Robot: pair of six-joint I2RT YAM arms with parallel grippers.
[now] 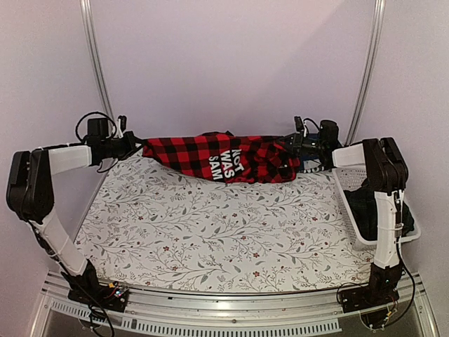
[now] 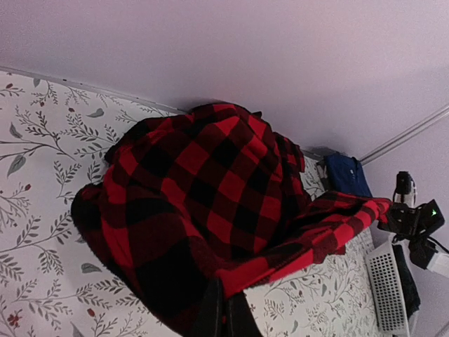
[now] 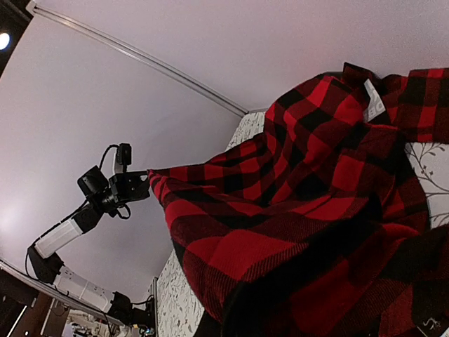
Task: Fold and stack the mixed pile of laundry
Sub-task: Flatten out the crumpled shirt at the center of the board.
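1. Floral-print cloth [image 1: 210,232] covers the counter [image 1: 231,298] and fills the middle and lower part of the top view.
2. The red-and-black checked flannel shirt [image 1: 217,156] hangs stretched in a band across the upper middle of the top view. It is strung between the two claws, and its sagging middle is low over the far part of the cloth. White lettering shows on it.
3. A white lattice basket [image 1: 351,210] sits at the right edge of the top view, beside the right arm.
4. A dark garment [image 1: 365,203] lies inside the basket.
5. A navy blue garment [image 2: 347,174] lies at the far edge of the counter, upper right in the left wrist view.
6. The left claw [image 1: 133,145], upper left in the top view, is clamped tight on the shirt's left end.
7. The right claw [image 1: 291,149], upper right, grips the shirt's right end. Its fingers are buried in cloth in its own view.
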